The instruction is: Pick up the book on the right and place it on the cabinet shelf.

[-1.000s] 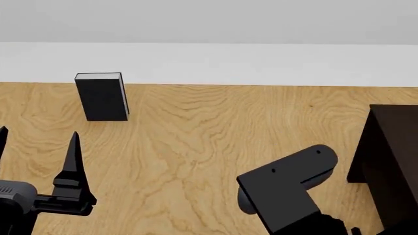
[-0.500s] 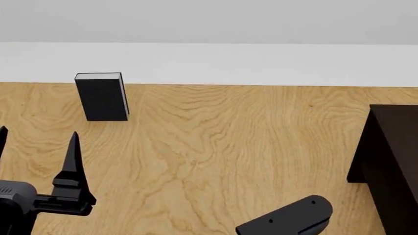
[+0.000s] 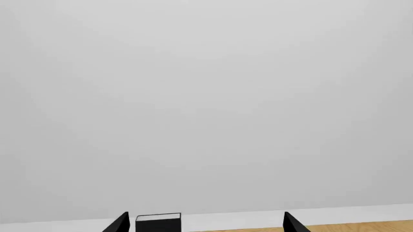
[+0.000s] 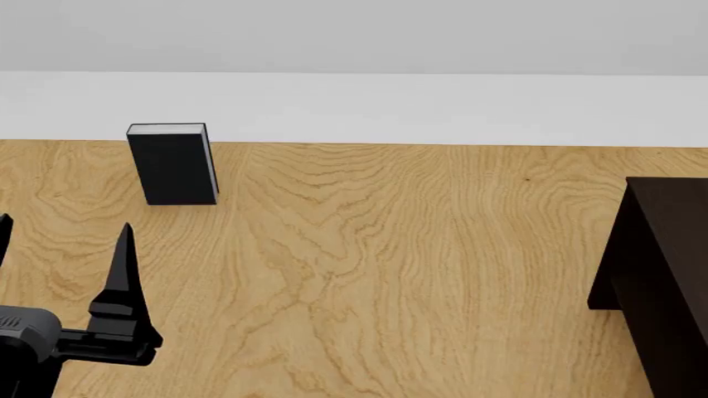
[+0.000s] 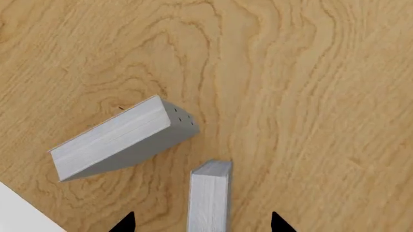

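Bare simulated test room, not furnished as a home or shop: blank pale wall (image 4: 354,33), wood-grain counter (image 4: 387,265), dark cabinet shelf (image 4: 664,282), and a standing black book (image 4: 172,166).

Brightness: bright and even in all three views.
Light source: diffuse, seemingly from overhead; no lamp shows.
Shadows: faint, soft under the black book (image 4: 172,166) and beside the cabinet (image 4: 659,274).
Glare: none on the wooden counter (image 4: 366,249).
Sharpness: crisp render, wood grain clear, no blur or edge distortion.
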